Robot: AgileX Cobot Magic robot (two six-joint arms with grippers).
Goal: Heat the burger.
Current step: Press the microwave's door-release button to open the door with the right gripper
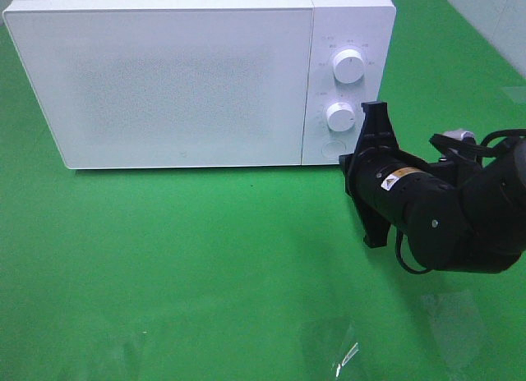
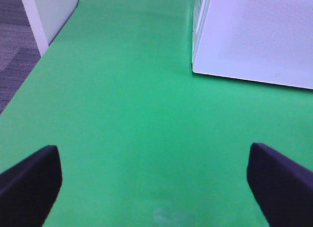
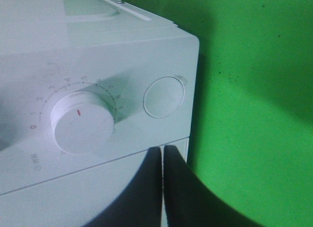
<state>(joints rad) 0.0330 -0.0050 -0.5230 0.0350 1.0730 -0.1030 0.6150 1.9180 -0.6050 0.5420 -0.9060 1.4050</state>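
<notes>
The burger is out of view. A white microwave stands at the back of the green mat with its door closed; one corner of it shows in the left wrist view. My right gripper is shut and empty, and points at the control panel. Its tips lie close to the round button beside the lower knob. My left gripper is open over bare mat with nothing between its fingers. It does not show in the exterior high view.
An upper knob sits above the lower knob on the panel. A clear scrap of film glints on the mat near the front. A white panel and grey carpet lie past the mat's left edge.
</notes>
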